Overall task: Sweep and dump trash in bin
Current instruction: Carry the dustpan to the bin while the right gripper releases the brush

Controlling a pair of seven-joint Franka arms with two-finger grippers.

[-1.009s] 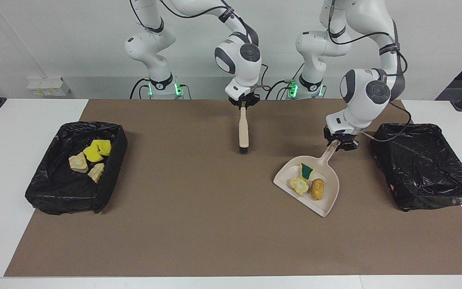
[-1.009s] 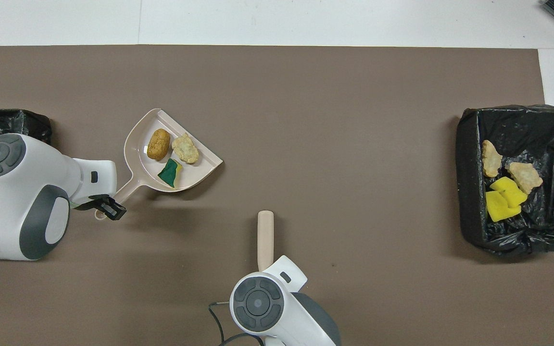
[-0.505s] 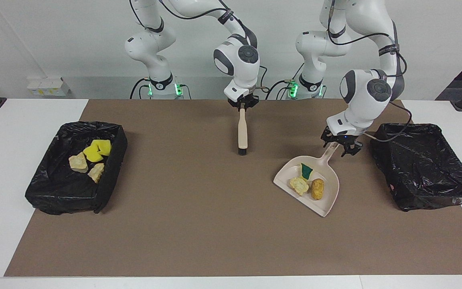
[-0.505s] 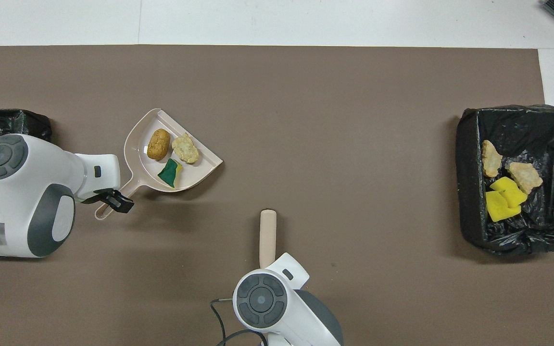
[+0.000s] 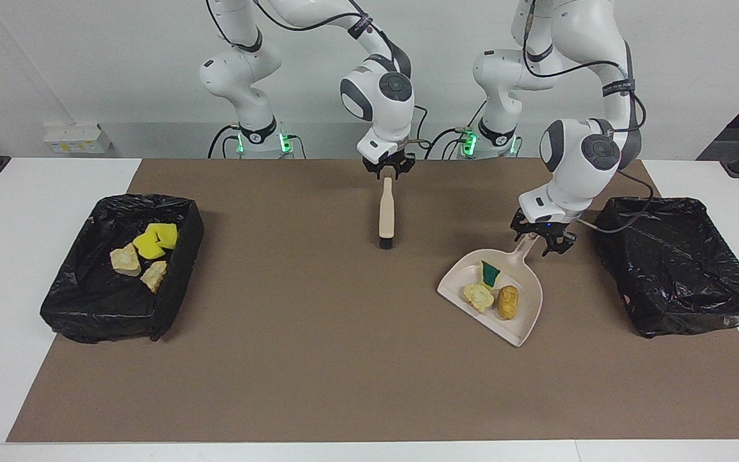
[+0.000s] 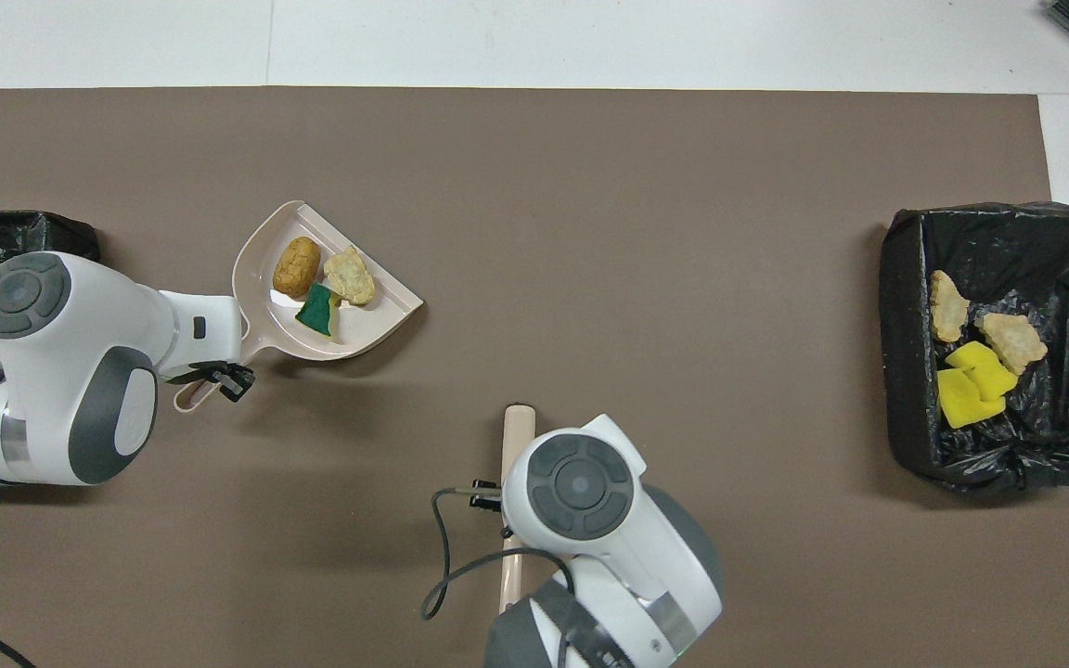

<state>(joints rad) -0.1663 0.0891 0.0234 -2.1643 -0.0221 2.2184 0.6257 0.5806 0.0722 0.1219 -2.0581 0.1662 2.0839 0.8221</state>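
Observation:
My left gripper [image 5: 541, 242] [image 6: 219, 380] is shut on the handle of the beige dustpan [image 5: 526, 321] [image 6: 256, 278], which sits on the brown mat. Three pieces of trash lie in the pan: a green-and-yellow sponge wedge [image 5: 489, 273] [image 6: 318, 310], a pale crumbly piece [image 5: 477, 296] [image 6: 350, 276] and a golden bread-like piece [image 5: 507, 302] [image 6: 296, 267]. The brush [image 5: 387, 215] [image 6: 518, 429] lies flat on the mat at mid-table. My right gripper [image 5: 387, 169] stands open just above the end of its handle. Overhead, that arm's hand covers part of the brush.
A black-lined bin [image 5: 68, 308] [image 6: 906, 371] at the right arm's end of the table holds yellow sponge chunks [image 5: 154, 240] and tan pieces. A second black-lined bin [image 5: 677, 269] [image 6: 33, 232] stands beside the dustpan at the left arm's end.
My right gripper has opened, let go of the brush handle and risen a little. My left gripper has closed on the dustpan handle; the pan shifted and its scraps slid closer together.

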